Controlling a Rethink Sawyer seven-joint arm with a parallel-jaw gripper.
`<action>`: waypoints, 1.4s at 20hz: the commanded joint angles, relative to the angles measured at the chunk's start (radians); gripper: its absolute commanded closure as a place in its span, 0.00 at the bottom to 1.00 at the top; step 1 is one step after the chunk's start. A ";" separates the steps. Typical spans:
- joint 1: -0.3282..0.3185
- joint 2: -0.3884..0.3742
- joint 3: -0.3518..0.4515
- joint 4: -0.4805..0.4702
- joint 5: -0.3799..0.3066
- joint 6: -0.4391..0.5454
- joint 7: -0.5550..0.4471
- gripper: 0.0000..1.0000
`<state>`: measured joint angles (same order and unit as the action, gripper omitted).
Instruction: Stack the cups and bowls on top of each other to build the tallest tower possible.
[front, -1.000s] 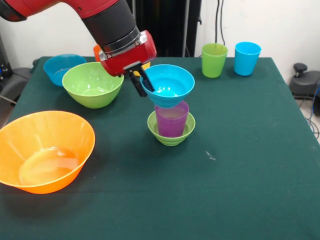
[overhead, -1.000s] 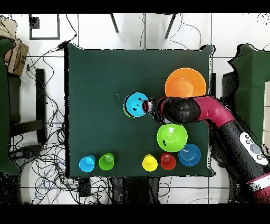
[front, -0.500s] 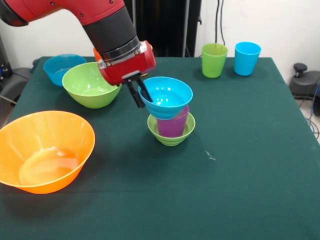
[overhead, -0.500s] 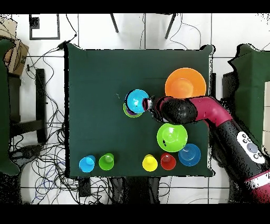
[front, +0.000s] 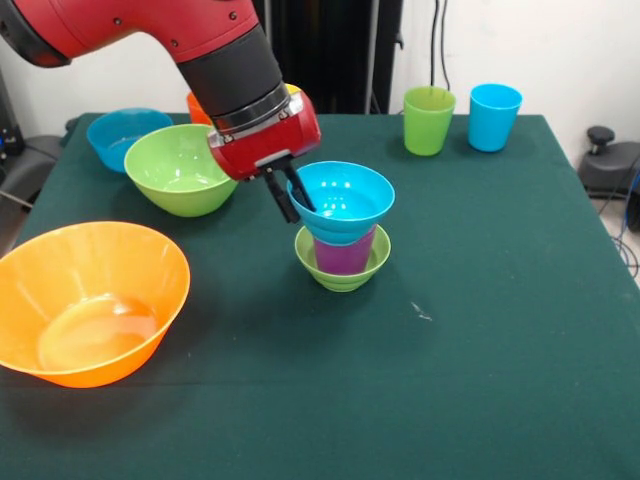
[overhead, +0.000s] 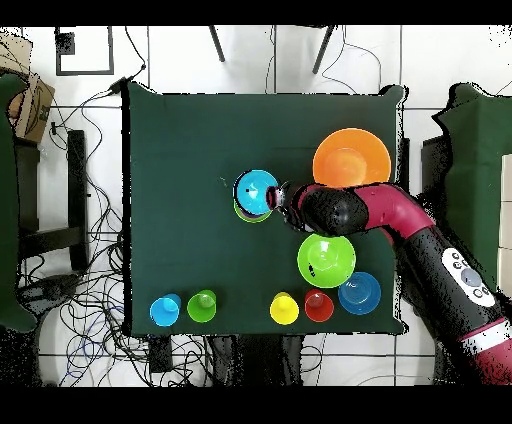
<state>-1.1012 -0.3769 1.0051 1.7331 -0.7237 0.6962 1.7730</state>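
Green table (front: 500, 330), small blue bowl (front: 345, 200) atop purple cup (front: 345, 255), its rim pinched between closed jaws.

**Colours on the table**

The table (front: 500, 330) is covered in dark green cloth. The arm (front: 150, 25) is red with a black band, and its gripper (front: 290, 190) is black. At the centre, a light blue bowl (front: 342, 200) tops a purple cup (front: 343, 255) in a lime green small bowl (front: 342, 272). At nine o'clock is a big orange bowl (front: 90, 300); toward eleven, a green bowl (front: 180, 170) and a blue bowl (front: 120, 135). At one o'clock stand a green cup (front: 428, 120) and a light blue cup (front: 494, 116).
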 joint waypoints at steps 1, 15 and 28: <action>0.046 0.030 -0.053 -0.045 -0.037 0.043 -0.209 1.00; 0.045 0.025 -0.063 -0.050 -0.023 0.109 -0.245 1.00; 0.040 0.040 -0.069 -0.018 -0.019 0.138 -0.250 1.00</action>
<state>-1.1012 -0.3672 0.9996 1.7329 -0.7235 0.7267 1.7730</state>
